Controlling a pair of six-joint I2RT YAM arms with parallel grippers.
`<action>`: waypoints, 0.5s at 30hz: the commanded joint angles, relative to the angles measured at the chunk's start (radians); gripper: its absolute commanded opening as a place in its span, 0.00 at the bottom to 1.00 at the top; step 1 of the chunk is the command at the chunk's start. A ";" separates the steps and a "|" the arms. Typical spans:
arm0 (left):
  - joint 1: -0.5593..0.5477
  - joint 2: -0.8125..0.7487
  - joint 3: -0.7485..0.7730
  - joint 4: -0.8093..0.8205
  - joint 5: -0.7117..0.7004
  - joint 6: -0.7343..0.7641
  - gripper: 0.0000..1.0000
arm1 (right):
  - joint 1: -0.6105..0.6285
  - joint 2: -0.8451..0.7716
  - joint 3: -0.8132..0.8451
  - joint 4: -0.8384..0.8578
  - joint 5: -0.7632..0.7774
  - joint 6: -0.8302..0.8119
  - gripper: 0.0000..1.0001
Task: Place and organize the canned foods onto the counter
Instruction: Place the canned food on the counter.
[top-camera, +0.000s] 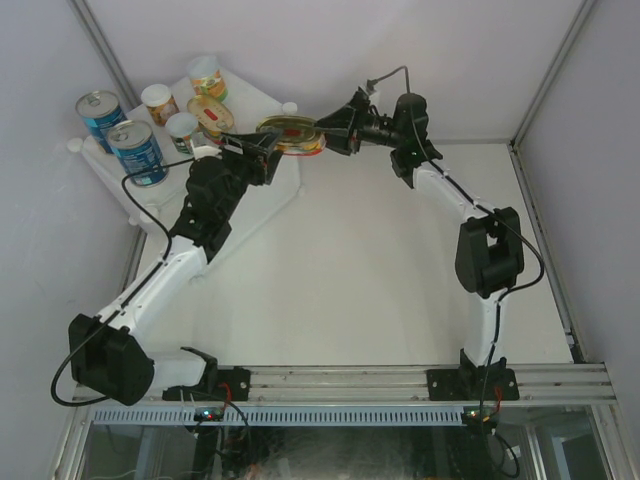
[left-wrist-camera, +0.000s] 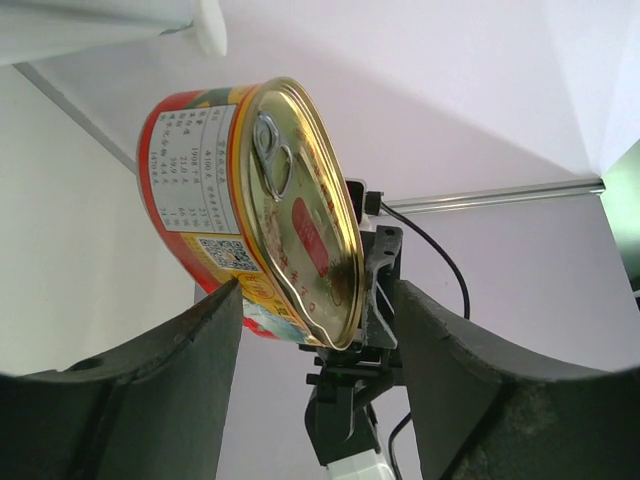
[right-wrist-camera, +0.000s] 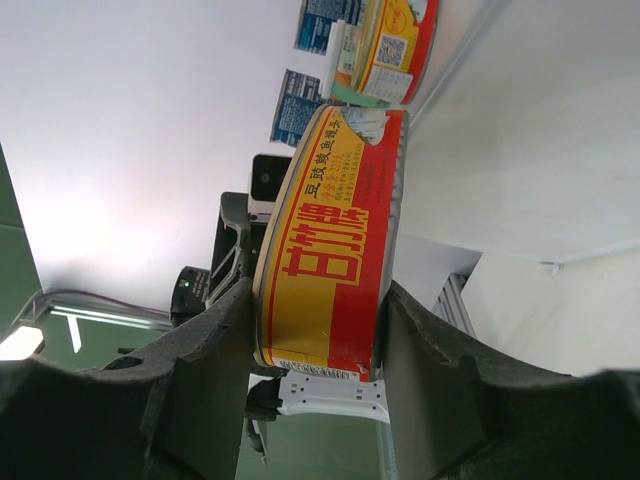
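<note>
The oval red-and-yellow tin, with a gold pull-tab lid, big red Chinese characters and a QR code, sits clamped in the right hand. The left hand is partly open, its fingers around it.

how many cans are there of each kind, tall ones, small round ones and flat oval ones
tall blue-labelled cans: 2
small round cans: 3
flat oval red-and-yellow tins: 2
total: 7

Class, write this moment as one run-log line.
right gripper: shut on oval tin | left gripper: partly open, around tin | counter: other cans set
</note>
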 joint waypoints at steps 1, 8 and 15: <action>0.025 0.018 0.104 0.057 0.053 0.028 0.66 | 0.010 0.025 0.140 0.073 -0.008 0.050 0.00; 0.051 0.035 0.145 0.044 0.084 0.026 0.66 | 0.012 0.118 0.278 0.050 0.007 0.080 0.00; 0.072 0.039 0.155 0.042 0.102 0.019 0.66 | 0.014 0.196 0.402 0.026 0.025 0.100 0.00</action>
